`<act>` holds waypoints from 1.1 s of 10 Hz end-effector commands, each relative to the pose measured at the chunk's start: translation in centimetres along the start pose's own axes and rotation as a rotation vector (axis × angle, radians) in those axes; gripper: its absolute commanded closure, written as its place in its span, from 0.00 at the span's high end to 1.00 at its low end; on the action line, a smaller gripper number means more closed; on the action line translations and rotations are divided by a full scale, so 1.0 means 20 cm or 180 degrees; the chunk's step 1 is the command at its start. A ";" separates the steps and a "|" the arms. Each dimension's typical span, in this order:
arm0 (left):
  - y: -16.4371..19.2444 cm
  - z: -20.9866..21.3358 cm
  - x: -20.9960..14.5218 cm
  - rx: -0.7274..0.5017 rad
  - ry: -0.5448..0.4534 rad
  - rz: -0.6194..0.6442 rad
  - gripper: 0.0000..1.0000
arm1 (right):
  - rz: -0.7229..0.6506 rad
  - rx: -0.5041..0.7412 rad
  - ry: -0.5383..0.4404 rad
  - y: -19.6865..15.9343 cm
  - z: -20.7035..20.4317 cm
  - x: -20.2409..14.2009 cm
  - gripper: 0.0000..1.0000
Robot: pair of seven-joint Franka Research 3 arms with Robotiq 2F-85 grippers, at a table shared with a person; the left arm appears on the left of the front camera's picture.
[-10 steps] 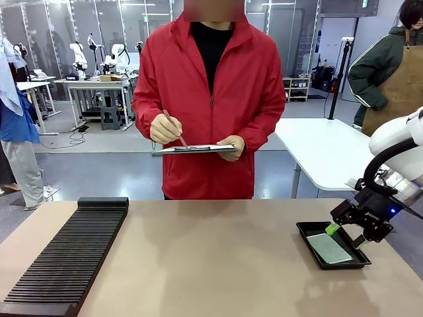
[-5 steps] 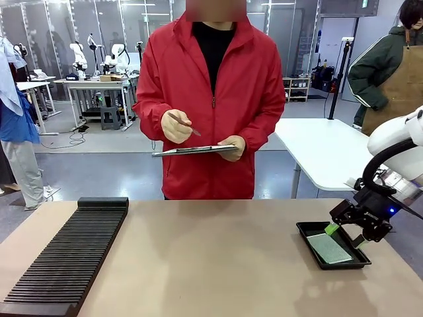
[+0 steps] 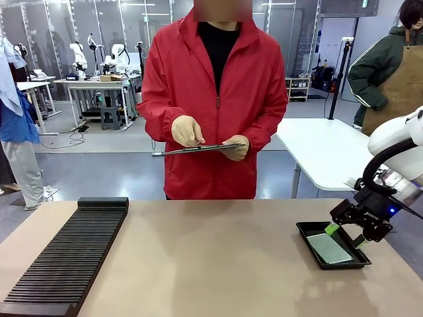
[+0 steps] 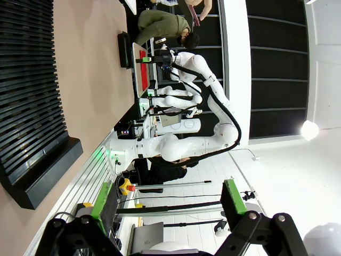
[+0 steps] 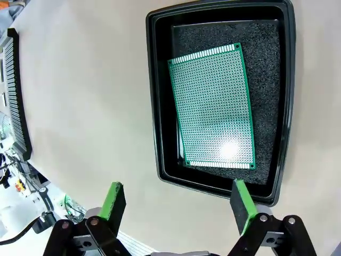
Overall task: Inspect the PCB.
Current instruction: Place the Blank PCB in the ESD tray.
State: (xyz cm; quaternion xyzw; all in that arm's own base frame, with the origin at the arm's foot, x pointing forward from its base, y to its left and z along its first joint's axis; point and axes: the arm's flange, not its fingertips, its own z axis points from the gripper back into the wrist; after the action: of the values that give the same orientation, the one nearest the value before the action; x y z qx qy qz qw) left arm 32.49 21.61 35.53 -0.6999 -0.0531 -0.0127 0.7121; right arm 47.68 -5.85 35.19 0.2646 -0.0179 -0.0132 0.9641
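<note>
Green PCB lies flat on foam in the black tray, at the bench's right end. Right gripper hovers above, jaws open, empty. Board's long axis runs away from them. Left gripper, jaws open, is well apart.

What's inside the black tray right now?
The black tray holds one green circuit board lying flat on dark foam padding. The board covers much of the foam, so anything beneath it can't be seen.
</note>
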 end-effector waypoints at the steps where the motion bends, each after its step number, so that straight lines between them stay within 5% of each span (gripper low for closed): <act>1: 0.00 0.00 0.00 0.0001 -0.0006 -0.0004 1.00 | 0.0003 0.0001 0.0000 0.00 0.00 0.00 1.00; 11: 0.00 0.00 0.00 0.0001 -0.0006 -0.0004 1.00 | 0.0003 0.0001 0.0000 0.00 0.00 0.00 1.00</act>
State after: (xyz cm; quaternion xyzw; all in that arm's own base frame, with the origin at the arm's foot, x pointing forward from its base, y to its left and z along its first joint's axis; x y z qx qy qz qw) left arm 32.49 21.61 35.53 -0.6999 -0.0531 -0.0127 0.7121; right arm 47.68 -5.86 35.19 0.2646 -0.0179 -0.0133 0.9641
